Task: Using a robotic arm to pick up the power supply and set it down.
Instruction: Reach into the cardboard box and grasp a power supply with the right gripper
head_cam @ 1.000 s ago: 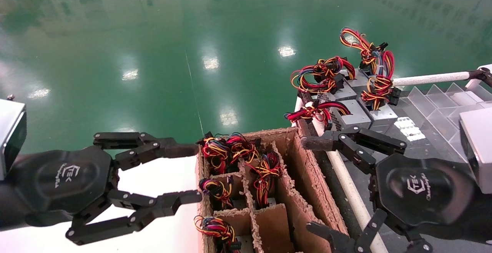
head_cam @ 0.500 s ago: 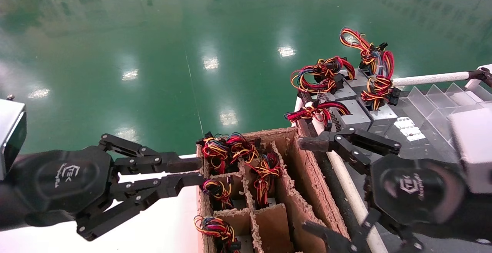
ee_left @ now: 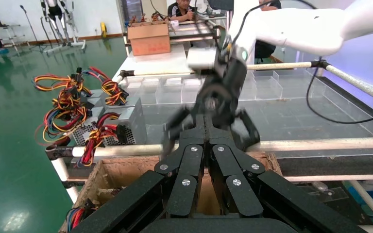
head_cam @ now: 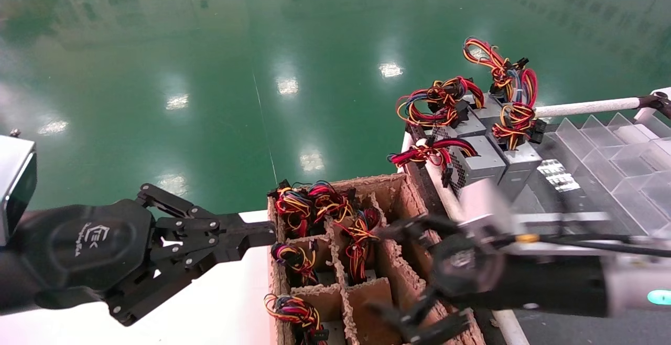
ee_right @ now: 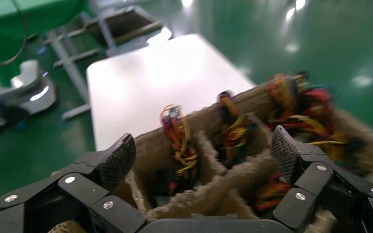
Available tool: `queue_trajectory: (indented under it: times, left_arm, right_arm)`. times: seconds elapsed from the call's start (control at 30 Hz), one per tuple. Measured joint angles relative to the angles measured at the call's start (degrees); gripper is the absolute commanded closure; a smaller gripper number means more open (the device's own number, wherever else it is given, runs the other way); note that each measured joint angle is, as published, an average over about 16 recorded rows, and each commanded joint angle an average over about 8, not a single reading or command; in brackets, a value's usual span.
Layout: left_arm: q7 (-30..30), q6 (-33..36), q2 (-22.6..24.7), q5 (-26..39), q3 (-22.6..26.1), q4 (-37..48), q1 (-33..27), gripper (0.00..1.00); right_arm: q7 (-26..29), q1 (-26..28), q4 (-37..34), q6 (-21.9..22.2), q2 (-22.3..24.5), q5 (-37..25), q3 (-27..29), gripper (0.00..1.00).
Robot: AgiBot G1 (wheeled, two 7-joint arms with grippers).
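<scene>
Right hand [head_cam: 398, 277], fingers spread wide, hovers over the box [head_cam: 409, 240]. Supplies [head_cam: 361, 235] sit just below it. Left hand [head_cam: 262, 233], fingers together, waits beside.

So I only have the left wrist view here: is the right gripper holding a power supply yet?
Observer: No. In the right wrist view the right gripper is open, with nothing between its fingers.
Operator: What is under it?
Observer: A cardboard carton split into cells. The head view shows wire bundles poking out of several cells.
Operator: And where is my left gripper?
Observer: The left gripper is shut, beside the carton's left wall and over a white surface.
</scene>
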Motion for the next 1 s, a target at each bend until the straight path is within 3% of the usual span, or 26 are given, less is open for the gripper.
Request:
queue_trajectory:
  times: [0.07,0.1,0.13,0.37,0.4,1.0]
  left_arm:
    - [0.00,0.00,0.00,0.00,0.00,0.00,0.00,0.00]
    - [0.00,0.00,0.00,0.00,0.00,0.00,0.00,0.00]
    - [0.00,0.00,0.00,0.00,0.00,0.00,0.00,0.00]
    - [0.00,0.00,0.00,0.00,0.01,0.00,0.00,0.00]
    - [0.00,0.00,0.00,0.00,0.01,0.00,0.00,0.00]
    - [0.01,-0.01,-0.01,-0.01,0.02,0.00,0.00,0.00]
  right_arm:
    - [0.90,1.46,-1.20,-0.51,-2.01,-2.07,-1.75,0.00]
    - [1.27,2.18,-1.83,-0.83,-3.04,-3.02,-2.60,0.00]
    - [1.54,2.87,-2.50,-1.14,-4.05,-3.87,-3.37,0.07]
    - [0.99,6.76,-7.15,-2.75,-10.25,-8.92,-7.54,0.94]
    - [0.69,7.15,-7.70,-2.81,-10.94,-9.54,-7.96,1.00]
    - [-4.04,8.90,-11.41,0.71,-17.54,-15.79,-11.03,1.00]
